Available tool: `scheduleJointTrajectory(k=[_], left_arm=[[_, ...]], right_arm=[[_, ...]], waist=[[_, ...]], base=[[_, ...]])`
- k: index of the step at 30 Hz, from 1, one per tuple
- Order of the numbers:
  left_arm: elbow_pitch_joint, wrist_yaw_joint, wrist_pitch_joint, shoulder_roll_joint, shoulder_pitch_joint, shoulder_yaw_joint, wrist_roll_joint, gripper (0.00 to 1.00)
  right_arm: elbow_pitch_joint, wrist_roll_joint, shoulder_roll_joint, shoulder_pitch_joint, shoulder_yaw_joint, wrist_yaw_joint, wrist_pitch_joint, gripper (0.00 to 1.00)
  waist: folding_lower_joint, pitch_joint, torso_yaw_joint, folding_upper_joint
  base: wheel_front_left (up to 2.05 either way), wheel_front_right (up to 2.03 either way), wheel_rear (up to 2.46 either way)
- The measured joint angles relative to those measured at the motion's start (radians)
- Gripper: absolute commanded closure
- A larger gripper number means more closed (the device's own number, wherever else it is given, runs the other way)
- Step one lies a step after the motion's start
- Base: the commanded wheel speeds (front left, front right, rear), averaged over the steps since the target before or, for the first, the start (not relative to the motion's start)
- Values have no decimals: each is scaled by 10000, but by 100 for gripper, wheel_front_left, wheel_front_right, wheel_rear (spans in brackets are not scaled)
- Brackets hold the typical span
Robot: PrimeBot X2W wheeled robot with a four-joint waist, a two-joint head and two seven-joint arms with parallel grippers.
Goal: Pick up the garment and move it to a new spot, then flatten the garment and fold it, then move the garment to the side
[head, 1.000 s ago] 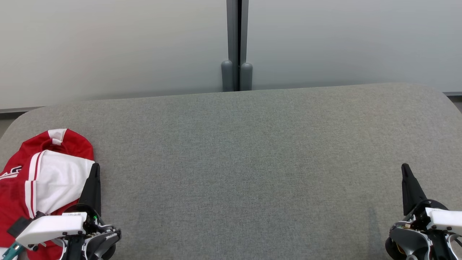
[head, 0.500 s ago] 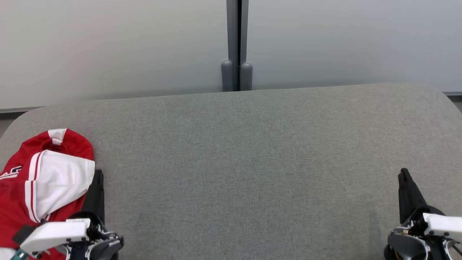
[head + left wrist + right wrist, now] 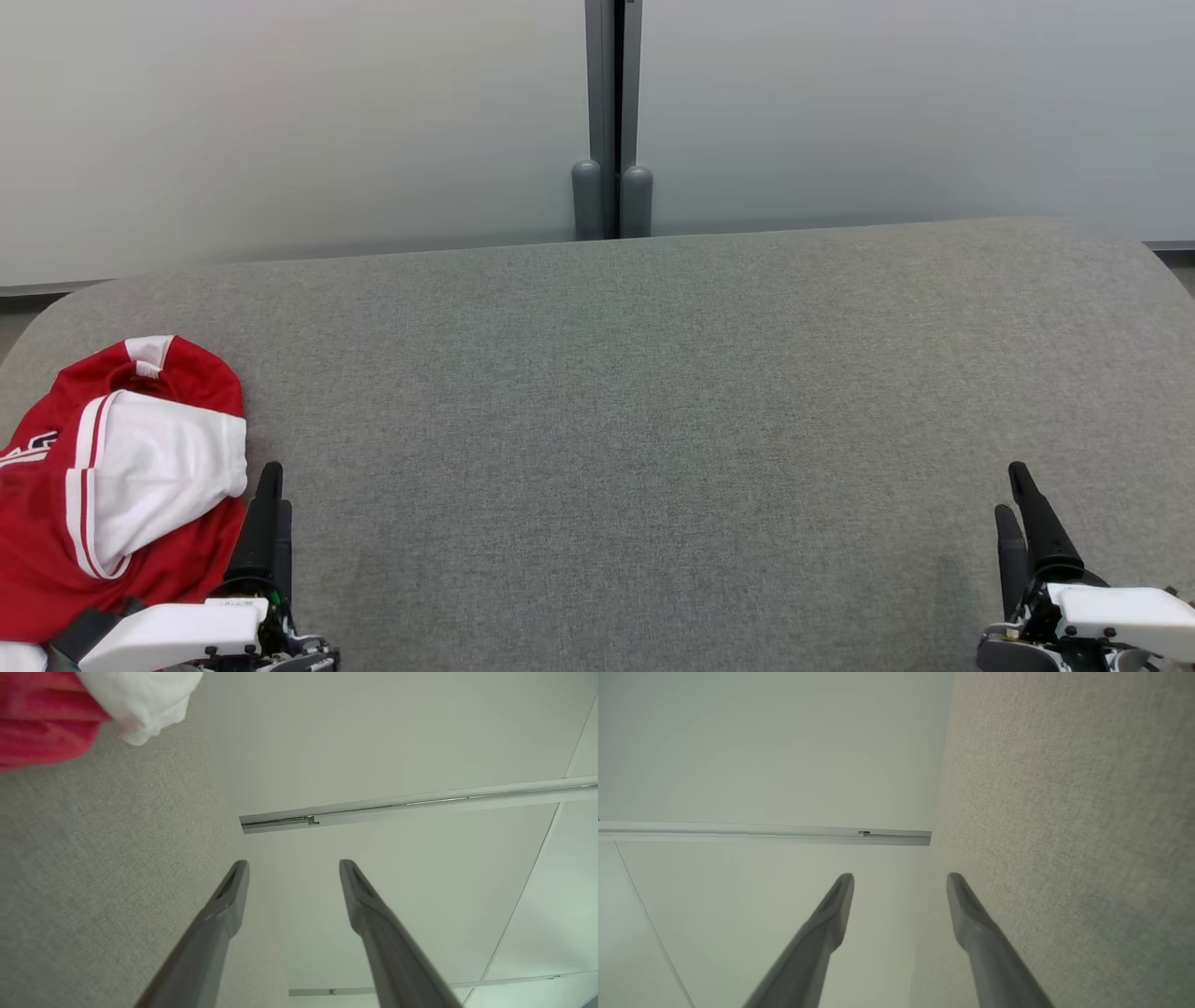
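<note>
The garment [image 3: 121,485] is a red and white jersey lying bunched on the grey table [image 3: 635,392] at its left end. Its white and red edge also appears as the garment [image 3: 51,714] in the upper left of the left wrist view. My left gripper [image 3: 275,485] sits just right of the garment, near the table's front edge. It is open with nothing between its fingers, as the left gripper [image 3: 294,864] shows from the wrist. My right gripper [image 3: 1008,487] is at the front right, far from the garment. It is open and empty too, as the right gripper [image 3: 900,877] shows.
Grey fabric covers the whole table, with rounded corners at the back. Behind it stands a pale wall with a dark vertical post [image 3: 613,121] at the middle.
Both grippers have gone from shut to open and drawn back toward the front edge. The garment lies where it was.
</note>
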Motion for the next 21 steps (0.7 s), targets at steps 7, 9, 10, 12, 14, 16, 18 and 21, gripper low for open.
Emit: scheduleJointTrajectory(k=[7, 9, 10, 12, 14, 16, 18, 21], left_arm=[[-236, 0, -307, 0, 53, -84, 1868, 0], [-372, 79, -397, -8, 72, -35, 2516, 0], [-441, 125, -443, -10, 83, -6, 2765, 0], [-616, 295, -522, -10, 87, -15, 3196, 0], [-769, 460, -612, -8, 89, -69, 3534, 0], [-903, 520, -675, -8, 98, -169, 3900, 0], [-995, 587, -765, -8, 109, -263, 4288, 0], [-1064, 635, -871, -6, 205, -376, 4771, 0]], right_arm=[[-138, -1900, -4, -11, 84, 0, -318, 0], [-313, -2470, -2, -10, 184, 0, -401, 0], [-387, -2742, 0, -5, 240, 0, -449, 0], [-552, -3325, 8, 22, 311, 0, -535, 0], [-650, -3893, 2, 56, 359, 0, -616, 0], [-711, -4393, -4, 88, 514, 0, -675, 0], [-771, -4811, 6, 92, 640, 0, -742, 0], [-871, -5298, 2, 97, 696, 0, -871, 0]], waist=[[0, -24, 0, 0], [0, -28, -2, 0], [0, -31, -5, 0], [0, -37, -11, 0], [0, -42, -16, 0], [0, -48, -19, 0], [0, -56, -25, 0], [0, -69, -36, 0]], base=[[0, 0, 0], [0, 0, 0], [0, 0, 0], [0, 0, 0], [0, 0, 0], [0, 0, 0], [0, 0, 0], [0, 0, 0]])
